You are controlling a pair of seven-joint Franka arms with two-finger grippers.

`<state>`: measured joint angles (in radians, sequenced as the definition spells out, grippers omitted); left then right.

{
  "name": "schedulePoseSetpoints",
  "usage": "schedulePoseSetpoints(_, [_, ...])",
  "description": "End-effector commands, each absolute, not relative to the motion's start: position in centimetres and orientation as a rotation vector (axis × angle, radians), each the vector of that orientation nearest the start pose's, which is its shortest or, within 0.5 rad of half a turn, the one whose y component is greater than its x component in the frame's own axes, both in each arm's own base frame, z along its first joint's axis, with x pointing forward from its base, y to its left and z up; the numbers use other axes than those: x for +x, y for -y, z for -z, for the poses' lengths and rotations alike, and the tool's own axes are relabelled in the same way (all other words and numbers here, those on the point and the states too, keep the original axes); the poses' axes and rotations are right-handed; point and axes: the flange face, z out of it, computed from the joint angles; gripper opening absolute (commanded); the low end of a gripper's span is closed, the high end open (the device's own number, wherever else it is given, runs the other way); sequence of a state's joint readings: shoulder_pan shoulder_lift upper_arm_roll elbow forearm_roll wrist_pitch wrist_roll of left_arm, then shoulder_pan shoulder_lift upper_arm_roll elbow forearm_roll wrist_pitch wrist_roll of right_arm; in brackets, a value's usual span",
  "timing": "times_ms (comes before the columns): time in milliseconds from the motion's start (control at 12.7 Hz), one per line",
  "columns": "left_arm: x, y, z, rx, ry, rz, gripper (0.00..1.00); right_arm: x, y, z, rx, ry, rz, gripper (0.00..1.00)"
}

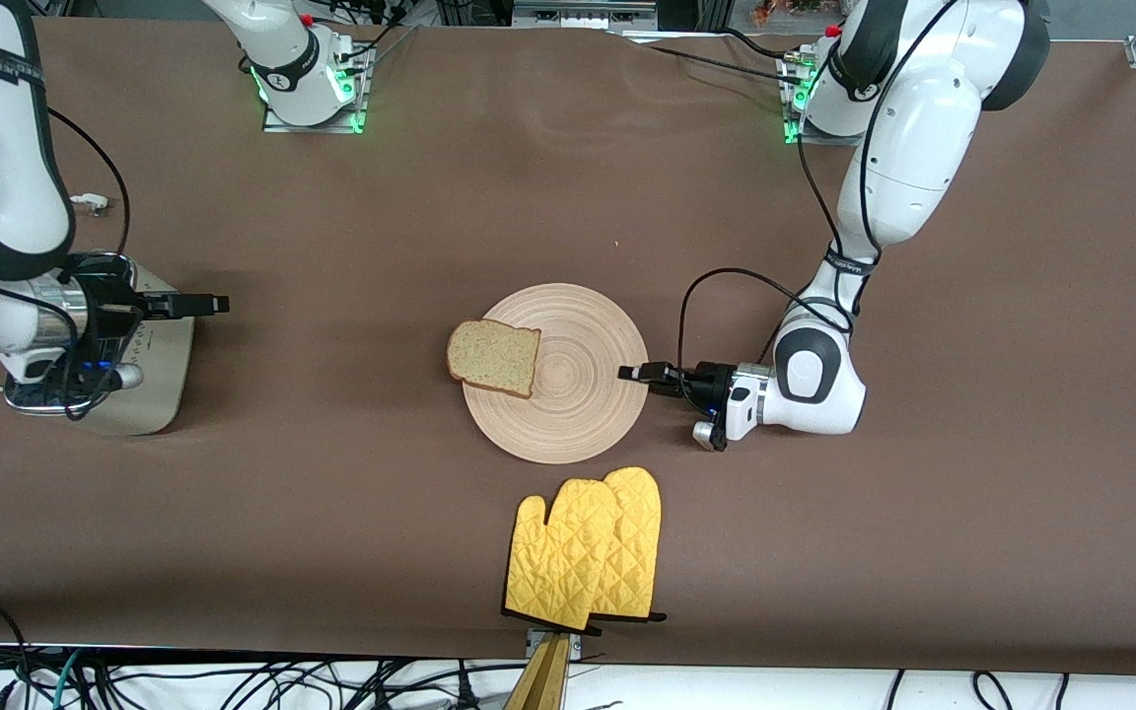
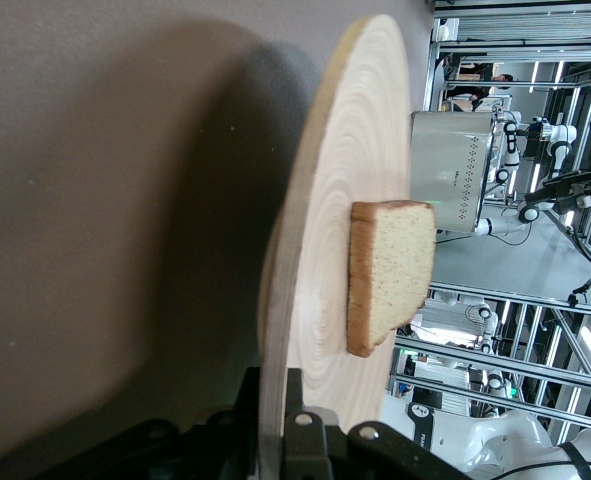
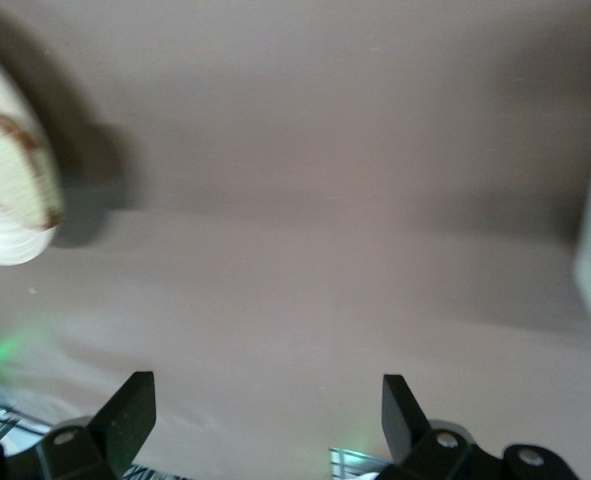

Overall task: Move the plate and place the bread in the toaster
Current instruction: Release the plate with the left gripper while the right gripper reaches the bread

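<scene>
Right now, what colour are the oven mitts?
Yellow quilted oven mitts with dark trim, clearest in the front view.

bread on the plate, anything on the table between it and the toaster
Nothing visible stands between them. The bread lies on the plate; toward the toaster there is only bare table. The right end effector, open, hangs well above that stretch beside the toaster. The left end effector is shut on the plate's rim.

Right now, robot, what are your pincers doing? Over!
Left pincer shut on round tan wooden plate rim. Right pincer open, over cream toaster. Brown bread slice on plate.
</scene>
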<state>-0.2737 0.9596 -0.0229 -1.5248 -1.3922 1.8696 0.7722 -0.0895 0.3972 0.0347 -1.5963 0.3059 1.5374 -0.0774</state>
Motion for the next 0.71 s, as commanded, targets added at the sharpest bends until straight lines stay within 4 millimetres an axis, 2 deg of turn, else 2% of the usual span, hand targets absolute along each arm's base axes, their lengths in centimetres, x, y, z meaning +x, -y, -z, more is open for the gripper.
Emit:
schedulePoseSetpoints(0, [61.4,26.9,-9.5,1.879,0.137,0.216,0.43,62.8,-3.5,-35.7,-2.671,-0.025,-0.591,1.00])
schedulePoseSetpoints(157, [61.5,26.9,-9.4,1.891,0.132,0.206,0.47,63.2,-7.4,-35.2,-2.698,0.020,-0.548,1.00])
schedulePoseSetpoints(236, [61.5,26.9,-9.4,1.895,0.130,0.202,0.47,63.3,-9.0,-34.2,-2.704,0.043,-0.543,1.00])
schedulePoseSetpoints(315, [61.6,26.5,-9.4,1.900,0.128,0.200,0.54,63.3,-10.7,-34.0,-2.708,0.068,-0.519,1.00])
schedulePoseSetpoints(394, [61.8,24.9,-9.5,1.918,0.117,0.195,0.56,63.3,-12.6,-33.5,-2.709,0.094,-0.500,1.00])
schedulePoseSetpoints(472, [62.5,23.3,-10.9,1.934,0.121,0.178,0.57,63.2,-15.0,-32.9,-2.710,0.125,-0.478,1.00])
schedulePoseSetpoints(551, [62.9,21.5,-12.2,1.938,0.113,0.164,0.72,62.9,-17.2,-32.4,-2.713,0.152,-0.448,1.00])
schedulePoseSetpoints(630, [63.1,19.6,-13.9,1.951,0.112,0.146,1.00,62.7,-18.4,-31.7,-2.715,0.152,-0.408,1.00])
